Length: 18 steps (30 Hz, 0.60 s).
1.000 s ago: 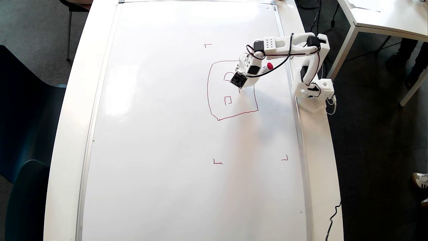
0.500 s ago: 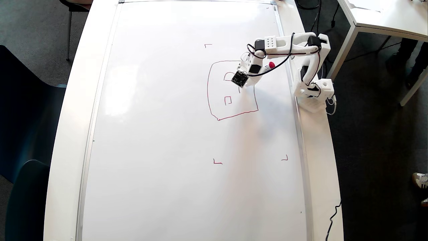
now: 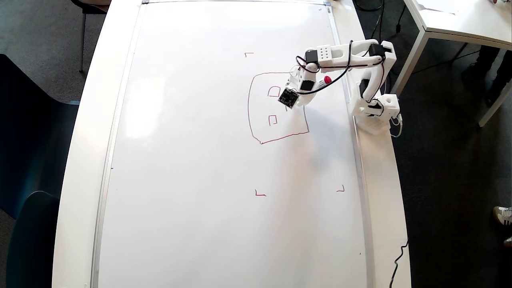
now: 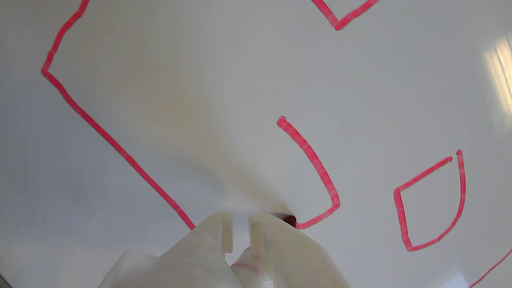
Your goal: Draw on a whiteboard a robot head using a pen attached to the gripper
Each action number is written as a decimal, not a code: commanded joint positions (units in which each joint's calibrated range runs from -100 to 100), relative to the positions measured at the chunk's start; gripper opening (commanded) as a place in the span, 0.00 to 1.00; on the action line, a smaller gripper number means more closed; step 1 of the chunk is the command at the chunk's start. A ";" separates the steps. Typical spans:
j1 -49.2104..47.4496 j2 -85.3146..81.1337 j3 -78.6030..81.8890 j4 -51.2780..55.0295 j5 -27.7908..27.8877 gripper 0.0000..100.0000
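Observation:
The whiteboard (image 3: 200, 168) fills the table. The robot head (image 3: 249, 108) is a wobbly red outline with two small shapes inside; its upper right is hidden by the arm. My gripper (image 3: 290, 100) hangs over the outline's right part, shut on the pen (image 3: 325, 81), whose red cap points towards the arm. In the wrist view the gripper (image 4: 240, 219) sits at the bottom edge, and the pen's red tip (image 4: 289, 220) touches the whiteboard (image 4: 160, 80) at the end of an open, hook-shaped red stroke (image 4: 316, 164). A not quite closed small D-shape lies to the right.
Small red corner marks (image 3: 260, 194) (image 3: 341, 189) (image 3: 249, 53) sit around the drawing. The arm's white base (image 3: 376, 114) stands at the board's right edge. A white table (image 3: 460, 20) is at the top right, dark chairs (image 3: 28, 160) at the left.

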 commanded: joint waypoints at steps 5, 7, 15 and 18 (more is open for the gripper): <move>-2.39 0.14 -0.40 -0.08 -1.80 0.01; -2.83 0.14 -0.49 -0.17 -1.80 0.01; -4.16 0.14 -0.49 -0.69 -3.30 0.01; -3.94 0.14 -0.40 -3.47 -3.25 0.01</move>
